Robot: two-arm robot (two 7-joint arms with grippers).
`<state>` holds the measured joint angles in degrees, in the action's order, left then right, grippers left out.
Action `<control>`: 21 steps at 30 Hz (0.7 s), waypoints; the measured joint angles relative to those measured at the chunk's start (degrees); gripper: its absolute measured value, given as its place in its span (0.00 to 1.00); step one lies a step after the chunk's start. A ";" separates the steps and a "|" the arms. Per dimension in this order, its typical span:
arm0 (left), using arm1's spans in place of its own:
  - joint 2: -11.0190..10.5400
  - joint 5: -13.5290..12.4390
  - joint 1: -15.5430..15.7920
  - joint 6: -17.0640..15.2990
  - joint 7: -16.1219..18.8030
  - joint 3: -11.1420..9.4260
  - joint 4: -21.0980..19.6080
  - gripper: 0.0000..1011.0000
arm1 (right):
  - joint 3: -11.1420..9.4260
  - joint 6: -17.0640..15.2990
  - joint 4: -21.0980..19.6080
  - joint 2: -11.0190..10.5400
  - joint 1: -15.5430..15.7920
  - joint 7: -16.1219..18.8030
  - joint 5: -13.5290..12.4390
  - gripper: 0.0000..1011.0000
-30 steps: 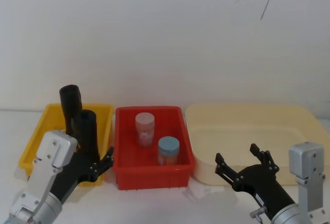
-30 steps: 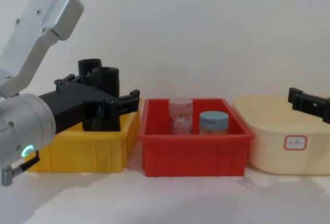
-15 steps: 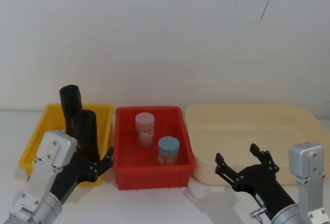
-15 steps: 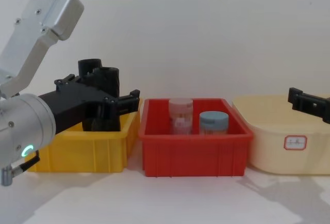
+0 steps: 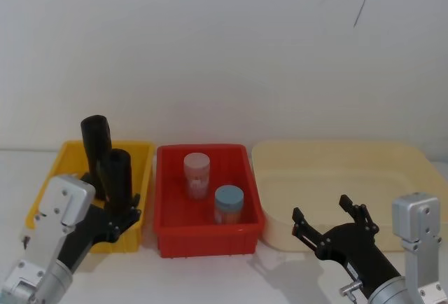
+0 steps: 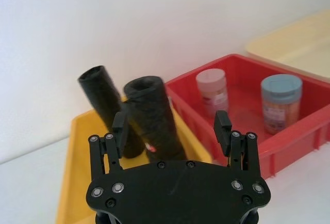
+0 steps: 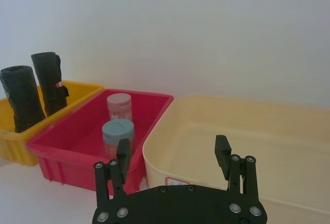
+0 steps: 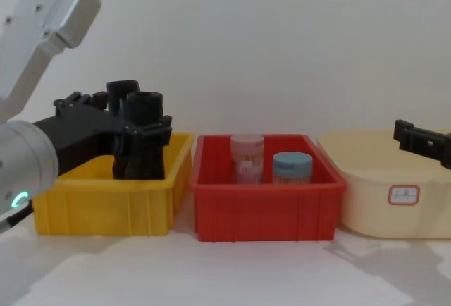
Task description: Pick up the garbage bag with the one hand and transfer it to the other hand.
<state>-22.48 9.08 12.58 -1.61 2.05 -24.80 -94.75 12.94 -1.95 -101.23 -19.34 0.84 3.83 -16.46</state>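
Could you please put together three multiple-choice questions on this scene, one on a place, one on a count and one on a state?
1. Where do the black rolls stand?
A. the red bin
B. the yellow bin
C. the cream tub

2. How many jars are in the red bin?
A. one
B. two
C. three

3. The left gripper is:
A. open
B. shut on a roll
C. shut on a jar

Answers:
1 B: the head view shows both rolls inside the yellow bin.
2 B: one pink-lidded and one blue-lidded jar stand there.
3 A: its fingers stand apart in the left wrist view, gripping nothing. The right gripper, near the cream tub, is open too.
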 joint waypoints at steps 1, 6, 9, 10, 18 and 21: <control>-0.05 -0.11 -0.15 -0.15 0.19 0.16 -0.14 0.99 | 0.00 0.00 0.00 0.00 0.00 0.00 0.00 0.99; -0.11 -0.50 -0.75 -1.30 1.19 0.99 -0.59 0.99 | 0.00 0.00 0.00 0.00 0.00 0.00 0.00 0.99; -0.03 -0.50 -0.85 -2.09 1.45 1.39 -0.58 0.99 | 0.00 0.00 0.00 0.00 0.00 0.00 0.00 0.99; 0.00 -0.51 -0.86 -2.20 1.48 1.47 -0.53 0.99 | 0.00 0.00 0.00 0.00 0.00 0.00 0.00 0.99; 0.82 0.02 -0.14 -3.37 0.56 1.79 1.26 0.99 | 0.00 0.00 0.00 0.00 0.00 0.00 0.00 0.99; 1.40 0.56 0.50 -3.53 -0.23 1.84 2.33 0.99 | 0.00 0.00 0.00 0.00 0.00 0.00 0.00 0.99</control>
<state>-21.08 9.64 13.08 -5.14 1.82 -22.96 -92.42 12.94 -1.95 -101.23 -19.34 0.84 3.83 -16.46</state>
